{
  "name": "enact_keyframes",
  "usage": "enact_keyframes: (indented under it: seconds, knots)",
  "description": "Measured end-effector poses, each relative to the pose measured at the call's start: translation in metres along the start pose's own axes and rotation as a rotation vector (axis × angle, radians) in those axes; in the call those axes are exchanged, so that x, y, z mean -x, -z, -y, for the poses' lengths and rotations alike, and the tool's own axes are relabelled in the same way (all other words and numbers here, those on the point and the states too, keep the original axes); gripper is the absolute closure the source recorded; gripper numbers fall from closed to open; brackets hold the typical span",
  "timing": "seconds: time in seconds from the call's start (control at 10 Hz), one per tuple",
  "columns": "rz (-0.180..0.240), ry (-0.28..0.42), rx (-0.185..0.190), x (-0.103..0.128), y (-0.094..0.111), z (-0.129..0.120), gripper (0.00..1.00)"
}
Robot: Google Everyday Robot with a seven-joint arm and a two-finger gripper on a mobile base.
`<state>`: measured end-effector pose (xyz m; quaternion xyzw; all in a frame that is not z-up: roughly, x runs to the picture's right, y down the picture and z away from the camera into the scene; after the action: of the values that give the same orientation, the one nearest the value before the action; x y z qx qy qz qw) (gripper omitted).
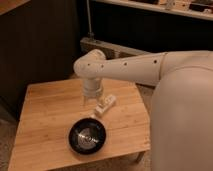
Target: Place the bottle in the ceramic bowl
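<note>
The wooden table (pixel 45 115) stood with the robot's white arm (pixel 130 70) reaching over its far edge from the right. The arm's wrist pointed straight down above the middle of the far half of the top. The gripper (pixel 91 102) hung there, well above the wood and just to the left of the bottle (pixel 106 104). The gripper was partly open, but whether it touched the bottle could not be made out. The bottle lay on its side on the table, slanted, its upper end pointing toward the far right corner, nearer the right edge than the left. The ceramic bowl (pixel 87 136) sat close to the near edge, roughly midway along it, apart from the bottle and apparently with nothing in it.
</note>
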<state>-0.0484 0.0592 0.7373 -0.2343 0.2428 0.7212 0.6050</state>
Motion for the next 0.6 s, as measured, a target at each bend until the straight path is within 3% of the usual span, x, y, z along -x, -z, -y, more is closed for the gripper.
enact_keyframes:
  seconds: [0.3, 0.6]
  knots:
    - [-0.006, -0.156, 0.007, 0.047, -0.013, 0.054, 0.35]
    - [-0.002, -0.25, 0.045, 0.072, -0.041, 0.087, 0.35]
